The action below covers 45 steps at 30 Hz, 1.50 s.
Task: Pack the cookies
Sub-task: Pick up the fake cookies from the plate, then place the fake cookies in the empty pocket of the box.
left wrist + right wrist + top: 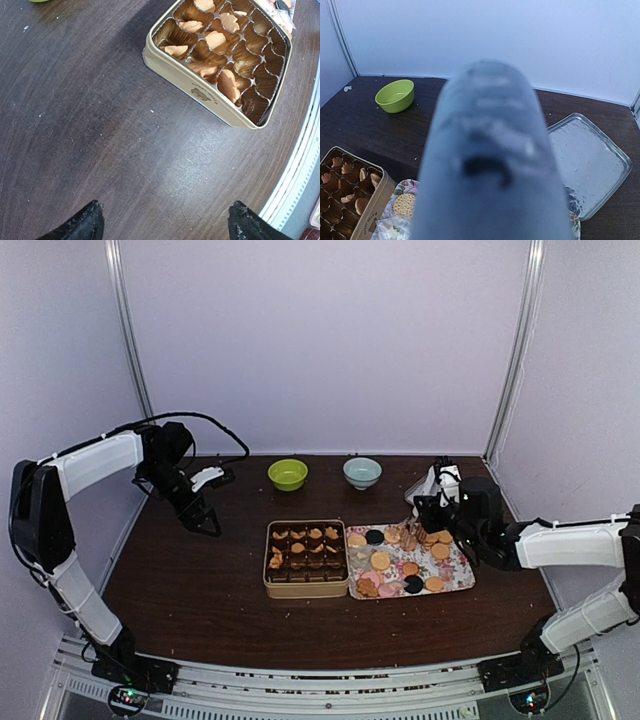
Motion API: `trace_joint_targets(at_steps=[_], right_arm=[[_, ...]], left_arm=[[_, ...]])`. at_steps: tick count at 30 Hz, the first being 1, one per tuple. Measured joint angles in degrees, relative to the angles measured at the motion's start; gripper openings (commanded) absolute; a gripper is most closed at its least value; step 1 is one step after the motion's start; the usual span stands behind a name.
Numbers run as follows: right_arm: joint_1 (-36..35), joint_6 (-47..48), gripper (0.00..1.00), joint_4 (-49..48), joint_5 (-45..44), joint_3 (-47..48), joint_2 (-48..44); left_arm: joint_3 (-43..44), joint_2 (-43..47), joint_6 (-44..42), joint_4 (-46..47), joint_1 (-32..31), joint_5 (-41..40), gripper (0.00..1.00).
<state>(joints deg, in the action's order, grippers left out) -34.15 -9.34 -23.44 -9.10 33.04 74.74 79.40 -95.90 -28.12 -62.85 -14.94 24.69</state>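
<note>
1. Top view: the left gripper hung over the table, left of the tin and well apart from it. The right gripper sat over the far end of the tray; its jaws were unreadable from here. Loose cookies lay on the tray, just right of the tin, with more in the tin's cups. A green bowl and a blue bowl stood at the far side.
2. Left wrist: the fingertips were spread wide with nothing between them, only table below. The tin was at upper right, with tan cookies in some cups.
3. Right wrist: a blurred grey shape blocked the middle, so I cannot tell the jaw gap or any hold. A clear lid lay to the right. One round cookie showed on the tray beside the tin's corner.
</note>
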Motion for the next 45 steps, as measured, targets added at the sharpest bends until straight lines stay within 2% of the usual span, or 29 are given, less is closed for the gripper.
trace_joint_targets(at_steps=[11, 20, 30, 39, 45], right_arm=[[-0.26, 0.22, 0.42, -5.81, 2.95, -0.52, 3.89], [-3.26, 0.02, 0.29, -5.57, 3.67, -2.99, -0.74], [-5.40, 0.28, 0.27, -2.62, 3.63, -2.67, -2.60], [-13.51, 1.46, 0.27, 3.02, 3.76, 5.31, -7.56], [-20.15, 0.50, 0.27, 2.01, 5.05, 12.72, -2.19]], left_arm=[[0.02, 0.48, 0.00, -0.46, 0.02, -0.48, 0.89], [0.02, 0.48, 0.02, -0.72, 0.00, -0.44, 0.89], [0.02, 0.63, 0.00, -1.77, 0.02, -0.44, 0.89], [0.02, 0.79, -0.02, -1.79, 0.02, -0.44, 0.89], [0.02, 0.90, -0.02, -1.81, 0.13, -0.44, 0.89]])
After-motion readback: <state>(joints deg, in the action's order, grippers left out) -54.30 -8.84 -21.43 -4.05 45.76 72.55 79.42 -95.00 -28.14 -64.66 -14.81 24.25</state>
